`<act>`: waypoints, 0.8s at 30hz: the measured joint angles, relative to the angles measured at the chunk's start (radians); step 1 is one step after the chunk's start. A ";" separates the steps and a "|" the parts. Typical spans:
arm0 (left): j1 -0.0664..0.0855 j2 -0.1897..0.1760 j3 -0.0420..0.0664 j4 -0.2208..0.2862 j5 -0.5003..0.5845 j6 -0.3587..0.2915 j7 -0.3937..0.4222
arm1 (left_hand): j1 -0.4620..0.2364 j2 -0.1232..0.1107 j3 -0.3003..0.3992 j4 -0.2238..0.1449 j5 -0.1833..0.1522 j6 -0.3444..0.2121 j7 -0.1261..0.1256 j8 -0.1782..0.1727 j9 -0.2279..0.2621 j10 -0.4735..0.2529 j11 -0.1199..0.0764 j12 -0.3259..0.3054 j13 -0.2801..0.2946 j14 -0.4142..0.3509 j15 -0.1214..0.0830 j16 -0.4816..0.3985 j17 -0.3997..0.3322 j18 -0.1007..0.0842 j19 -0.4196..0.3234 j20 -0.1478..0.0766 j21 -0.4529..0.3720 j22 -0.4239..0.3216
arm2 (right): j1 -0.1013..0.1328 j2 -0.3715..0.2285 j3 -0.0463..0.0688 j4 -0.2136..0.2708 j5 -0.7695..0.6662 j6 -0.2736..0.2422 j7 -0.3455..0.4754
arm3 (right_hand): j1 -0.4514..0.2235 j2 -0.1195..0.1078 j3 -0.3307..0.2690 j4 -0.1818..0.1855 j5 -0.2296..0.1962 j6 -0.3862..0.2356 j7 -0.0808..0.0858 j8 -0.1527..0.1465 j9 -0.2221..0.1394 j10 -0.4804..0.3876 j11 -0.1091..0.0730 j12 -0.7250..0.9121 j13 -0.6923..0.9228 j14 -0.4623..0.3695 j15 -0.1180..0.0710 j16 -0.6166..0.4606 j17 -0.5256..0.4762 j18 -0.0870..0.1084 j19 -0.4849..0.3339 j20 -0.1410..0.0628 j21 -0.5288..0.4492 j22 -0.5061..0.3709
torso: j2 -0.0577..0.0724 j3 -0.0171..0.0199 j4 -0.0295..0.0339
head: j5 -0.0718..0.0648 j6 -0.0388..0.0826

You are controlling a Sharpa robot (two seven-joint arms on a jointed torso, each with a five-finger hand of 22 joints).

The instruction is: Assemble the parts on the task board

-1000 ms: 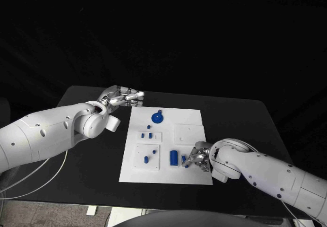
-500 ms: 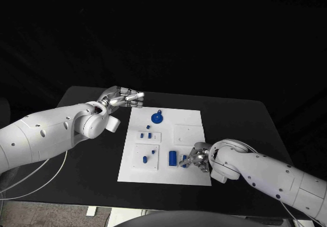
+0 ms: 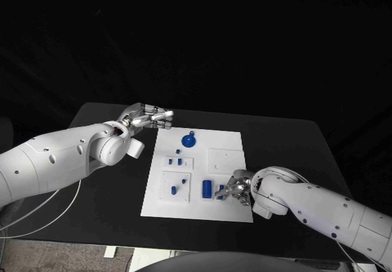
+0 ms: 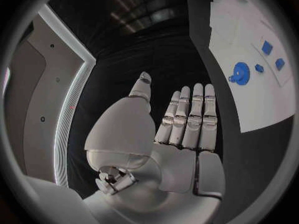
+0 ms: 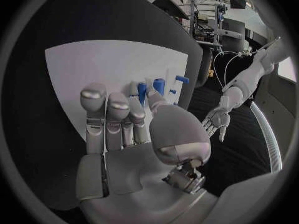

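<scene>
Pinching small part (image 3: 220, 196) near board (image 3: 225, 146) front edge, right hand (image 3: 238, 189) needs upright, gentle seating. Left hand (image 3: 147, 118) off-board, fingers straight, empty.

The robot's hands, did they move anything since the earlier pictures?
Barely. The right hand has crept slightly toward the blue cylinder at the near end of the task board, fingers around a small blue part; whether it grips it is unclear. The board's near edge looks shifted slightly. The left hand stays open and empty beyond the board's far left corner. The round blue part has not moved.
</scene>
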 measured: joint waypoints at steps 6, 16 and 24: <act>0.000 0.000 0.000 0.000 0.000 0.000 -0.001 | 0.000 0.000 0.000 0.000 0.000 0.000 0.000 0.000 0.000 0.000 0.000 0.000 0.000 0.000 0.000 0.000 0.000 0.000 0.000 0.000 0.000 0.000 | 0.000 -0.001 0.000 0.000 0.000 -0.002 0.004 | 0.002 0.001 0.015 -0.016 0.000 0.000 0.000 0.000 -0.002 0.000 0.000 0.000 0.000 0.000 0.000 0.000 0.000 0.000 0.000 0.000 0.000 0.000 | 0.000 0.0003 0.0000 | 0.002 0.000; 0.000 0.000 -0.001 0.000 0.000 0.000 -0.002 | -0.004 0.003 0.000 0.000 0.000 0.000 0.000 0.000 0.000 0.000 0.000 0.000 0.000 0.000 0.000 0.000 0.000 0.000 0.000 0.000 0.000 0.000 | 0.000 -0.001 0.000 0.001 -0.012 -0.004 0.012 | 0.013 0.002 0.090 -0.074 -0.003 0.000 0.000 0.000 -0.004 0.000 0.000 0.000 0.000 0.000 0.000 0.000 0.000 0.000 -0.004 -0.004 0.000 0.001 | 0.000 0.0003 0.0000 | 0.005 0.001; 0.000 0.000 -0.001 -0.001 0.000 0.000 -0.003 | -0.004 0.003 0.000 0.000 0.000 0.000 0.000 0.000 0.000 0.000 0.000 0.000 0.000 0.000 0.000 0.000 0.000 0.000 0.000 0.000 0.000 0.000 | 0.000 -0.001 0.000 0.004 -0.023 -0.005 0.017 | 0.002 -0.008 0.062 -0.052 -0.010 0.000 0.000 0.000 -0.003 0.000 0.000 0.000 0.000 0.000 0.000 0.000 0.001 0.000 -0.004 -0.004 0.000 0.001 | 0.000 0.0003 -0.0002 | 0.006 0.001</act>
